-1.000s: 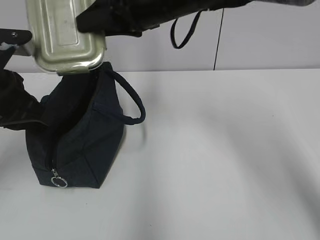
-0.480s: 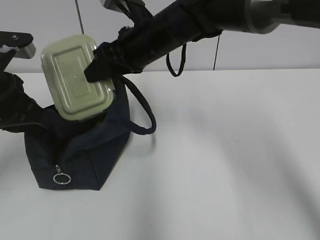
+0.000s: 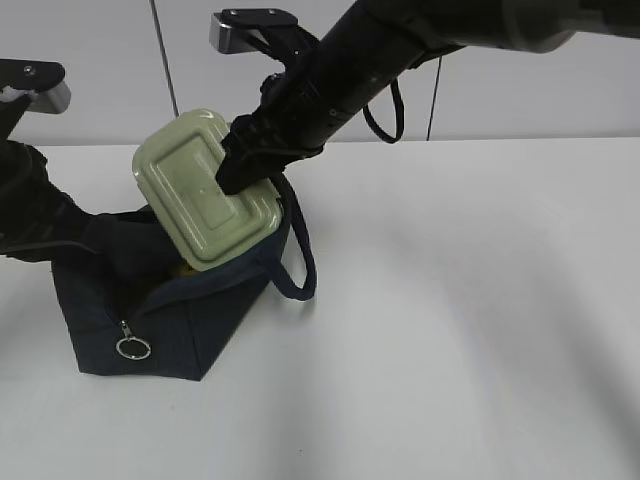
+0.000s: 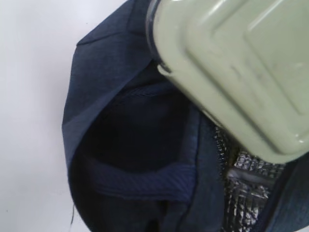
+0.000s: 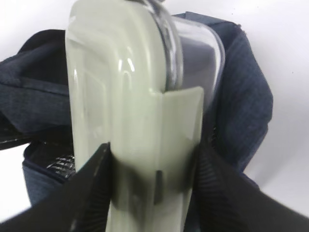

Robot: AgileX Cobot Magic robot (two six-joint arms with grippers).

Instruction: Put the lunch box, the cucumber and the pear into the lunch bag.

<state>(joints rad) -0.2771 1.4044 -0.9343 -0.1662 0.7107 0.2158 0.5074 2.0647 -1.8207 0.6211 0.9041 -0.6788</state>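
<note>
My right gripper (image 5: 152, 191) is clamped on the box (image 3: 205, 190), one finger on the lid face and the other on the clear underside, pinching it at the middle of its upper long side. The box hangs tilted, its long axis slanting down and to the right in the exterior view, and its low corner sits just inside the mouth of the bag (image 3: 160, 320). So the box lies straight ahead of my jaws, and the opening lies straight beyond the box.

My left arm is at the bag's left edge and appears to be holding the mouth open, but the wrist view shows no fingers, so I cannot tell whether that gripper is closed on the fabric. From there I see the silver lining (image 4: 241, 193) under the box's low end, and dark open room to its left.

The near rim of the bag is touching or almost touching the lid; the loop handle (image 3: 297, 250) hangs just under my wrist, on the right of the mouth. A yellow patch (image 3: 185, 270) shows in the gap under the box, possibly the pear; I see no cucumber.

I judge the next move is to push on along the box's axis, staying off the handle, with the box levelling as it goes in.
</note>
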